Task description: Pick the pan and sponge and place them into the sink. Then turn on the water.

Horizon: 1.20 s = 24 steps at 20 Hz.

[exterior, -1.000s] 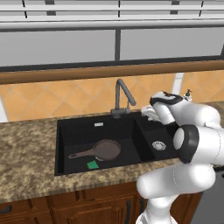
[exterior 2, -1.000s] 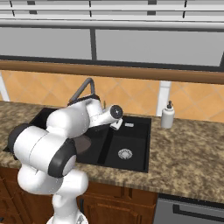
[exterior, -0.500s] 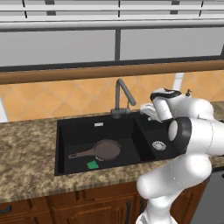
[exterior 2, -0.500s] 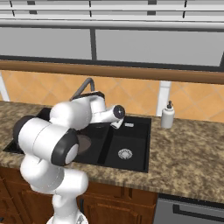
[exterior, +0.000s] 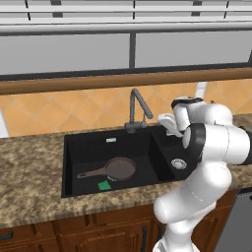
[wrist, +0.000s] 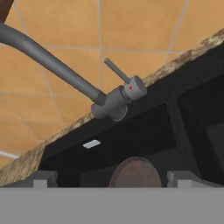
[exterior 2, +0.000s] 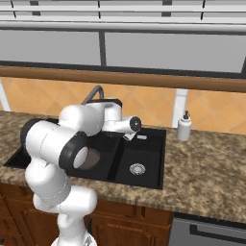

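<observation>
At the tool (exterior: 167, 124) itself, the two light grey fingertips (wrist: 41, 178) stand wide apart with nothing between them, poised above the dividing wall of the sink (exterior: 69, 162) and aimed at the back wall. Just below the tool and a little toward the big basin, the round edge of the pan (wrist: 134, 173) shows between the fingertips in the hand view. From the left base view, the pan (exterior: 120, 168) lies flat on the floor of the large basin, on the far side of the divider from the arm, its thin handle reaching away from the tool. The sponge (exterior: 104, 185) rests on the same basin floor, just beside the handle, nearer the front rim and farther from the tool than the pan bowl. Under the forearm, the small basin shows its round metal drain (exterior 2: 137, 168). Just beyond the tool, the grey faucet (wrist: 114, 103) stands on the back rim of the sink, its thin lever (wrist: 116, 70) tilted up and its spout (exterior: 140, 101) curving over the large basin; no stream runs from it. Farther off, on the bench (exterior 2: 206, 168) past the small basin, stands a white soap bottle (exterior 2: 183, 127), well apart from the tool. Behind everything runs the orange tiled wall (wrist: 144, 35).
</observation>
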Available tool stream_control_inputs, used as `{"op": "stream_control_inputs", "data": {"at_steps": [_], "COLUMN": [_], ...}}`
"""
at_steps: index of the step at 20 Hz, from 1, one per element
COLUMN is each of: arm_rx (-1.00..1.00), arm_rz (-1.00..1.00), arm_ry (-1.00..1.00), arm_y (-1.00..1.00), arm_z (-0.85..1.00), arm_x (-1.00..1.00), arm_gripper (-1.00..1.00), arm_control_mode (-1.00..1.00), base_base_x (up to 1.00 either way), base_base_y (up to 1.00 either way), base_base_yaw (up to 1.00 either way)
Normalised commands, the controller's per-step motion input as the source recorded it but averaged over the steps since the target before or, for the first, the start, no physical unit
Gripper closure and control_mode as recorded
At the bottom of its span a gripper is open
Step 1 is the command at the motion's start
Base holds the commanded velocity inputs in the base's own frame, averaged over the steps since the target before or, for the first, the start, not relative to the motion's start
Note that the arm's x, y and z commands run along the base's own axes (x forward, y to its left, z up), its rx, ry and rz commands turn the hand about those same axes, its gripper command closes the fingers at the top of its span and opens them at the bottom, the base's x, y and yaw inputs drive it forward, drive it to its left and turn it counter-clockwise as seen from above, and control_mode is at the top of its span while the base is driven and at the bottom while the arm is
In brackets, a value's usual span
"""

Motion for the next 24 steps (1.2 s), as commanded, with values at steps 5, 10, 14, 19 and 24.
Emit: {"op": "stream_control_inputs", "data": {"at_steps": [5,10,14,19,24], "arm_rx": [0.01,0.0,0.0,0.0,0.0], "arm_rz": [0.0,0.0,0.0,0.0,0.0], "arm_ry": [0.0,0.0,0.0,0.0,0.0], "arm_y": [0.02,0.01,0.1,0.24,0.15], "arm_z": [-0.05,-0.06,-0.06,-0.05,-0.03], "arm_x": [0.19,0.18,0.15,0.12,0.24], "arm_gripper": [-1.0,-1.0,-1.0,-1.0,-1.0], "arm_control_mode": [-1.0,-1.0,-1.0,-1.0,-1.0], "base_base_x": [0.0,0.0,0.0,0.0,0.0], "base_base_y": [0.0,0.0,0.0,0.0,0.0], "base_base_yaw": [0.0,0.0,0.0,0.0,0.0]}}
